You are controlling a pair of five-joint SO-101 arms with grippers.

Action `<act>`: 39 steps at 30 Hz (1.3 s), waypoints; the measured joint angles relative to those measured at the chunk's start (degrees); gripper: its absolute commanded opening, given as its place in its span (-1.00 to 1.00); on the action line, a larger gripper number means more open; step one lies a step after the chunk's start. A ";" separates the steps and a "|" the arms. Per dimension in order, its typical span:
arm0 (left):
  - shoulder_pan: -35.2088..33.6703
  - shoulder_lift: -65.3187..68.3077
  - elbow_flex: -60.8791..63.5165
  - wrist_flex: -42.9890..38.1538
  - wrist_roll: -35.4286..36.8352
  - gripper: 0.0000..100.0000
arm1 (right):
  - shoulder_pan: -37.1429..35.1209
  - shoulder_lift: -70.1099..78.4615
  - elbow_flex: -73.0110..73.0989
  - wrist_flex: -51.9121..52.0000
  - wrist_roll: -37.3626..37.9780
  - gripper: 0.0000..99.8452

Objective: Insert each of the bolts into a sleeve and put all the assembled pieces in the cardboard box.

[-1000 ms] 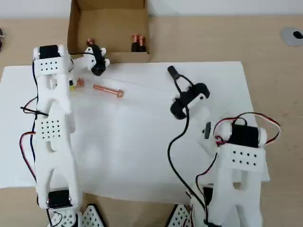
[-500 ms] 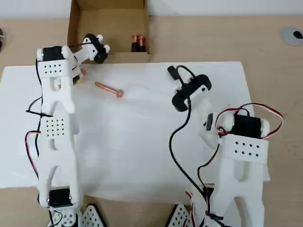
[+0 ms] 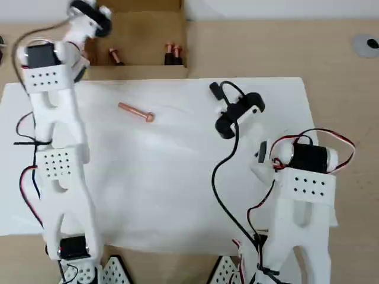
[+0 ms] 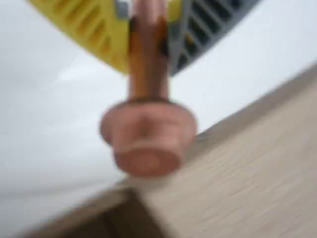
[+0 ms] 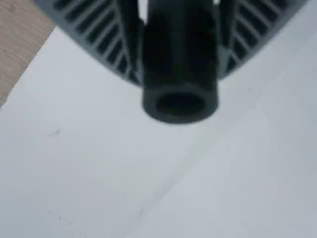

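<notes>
Gripping bolt (image 4: 147,134), left jaws over cardboard box (image 3: 137,71) wall; right jaws clamp sleeve (image 5: 180,74)

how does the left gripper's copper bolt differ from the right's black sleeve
The copper bolt ends in a flanged head; the black sleeve is a hollow tube. The left gripper holds the bolt by the cardboard box, right gripper the sleeve over white paper. Both are clamped.

A loose bolt (image 3: 136,112), copper, lies flat on the white sheet (image 3: 177,177) near the open cardboard box (image 3: 139,32). In the box, two sleeved bolts (image 3: 173,54) sit side by side by its right wall, with a copper piece (image 3: 115,57) further left. The left hand (image 4: 148,57) clamps a second bolt (image 4: 147,134) by its shank, and the right hand (image 5: 179,67) clamps a black sleeve (image 5: 181,101), open end showing
</notes>
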 measured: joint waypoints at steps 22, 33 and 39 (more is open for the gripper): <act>-0.35 -42.99 3.34 0.26 70.68 -0.98 | 0.00 0.00 -28.31 -11.69 -15.56 -0.98; 14.77 -78.24 57.32 0.35 70.86 -0.98 | 0.00 -11.08 -30.86 -3.43 -15.56 -0.98; 19.87 -97.41 84.40 -0.18 73.49 -0.98 | 0.00 -16.88 -27.60 2.46 -15.56 -0.98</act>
